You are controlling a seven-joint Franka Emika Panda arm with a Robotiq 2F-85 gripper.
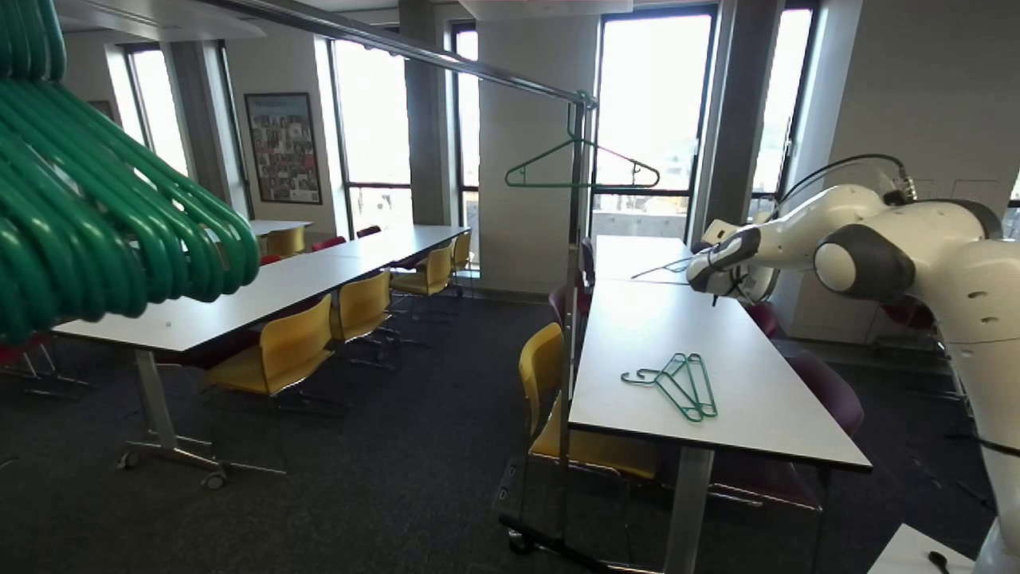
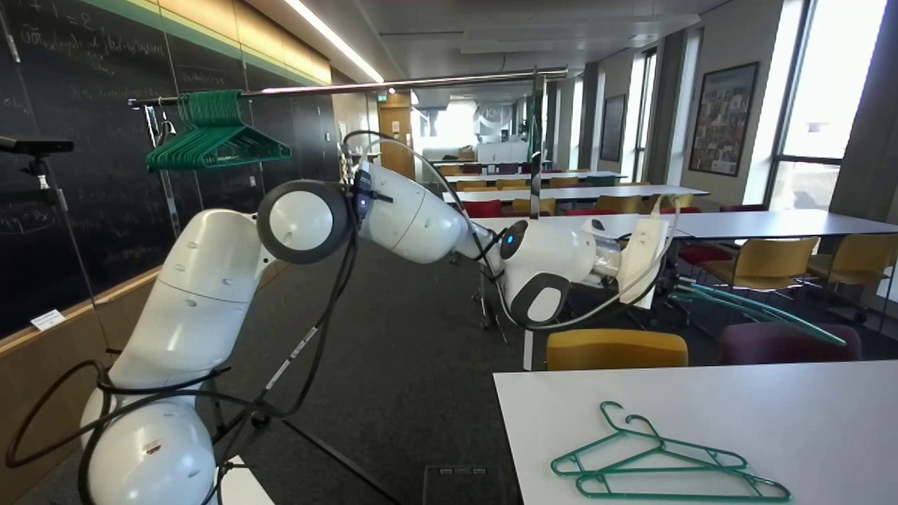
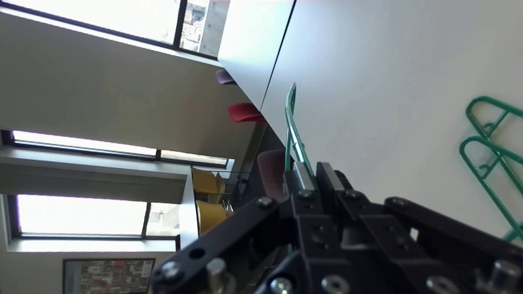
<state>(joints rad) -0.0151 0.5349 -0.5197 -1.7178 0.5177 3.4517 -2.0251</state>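
Observation:
A green plastic hanger (image 3: 299, 151) is pinched between the black fingers of my gripper (image 3: 314, 175), one of its bars running through the narrow gap. In an exterior view the held hanger (image 2: 765, 308) juts out from the gripper (image 2: 675, 284), seen nearly edge-on and sloping down. The jaws are raised above the white table (image 2: 842, 421). Two more green hangers lie overlapping on that table: the nearer hanger (image 2: 680, 496) and the farther hanger (image 2: 589, 448). Their ends show at the right edge of the wrist view. Where the held hanger's hook sits is hard to make out.
A metal clothes rail (image 1: 446, 57) spans the scene, its upright (image 1: 572, 263) beside the table. A tight bunch of green hangers (image 2: 217, 147) fills one end; a single hanger (image 1: 542, 185) hangs by the upright. Yellow chairs (image 2: 617, 348) and a purple chair (image 2: 789, 344) line the table.

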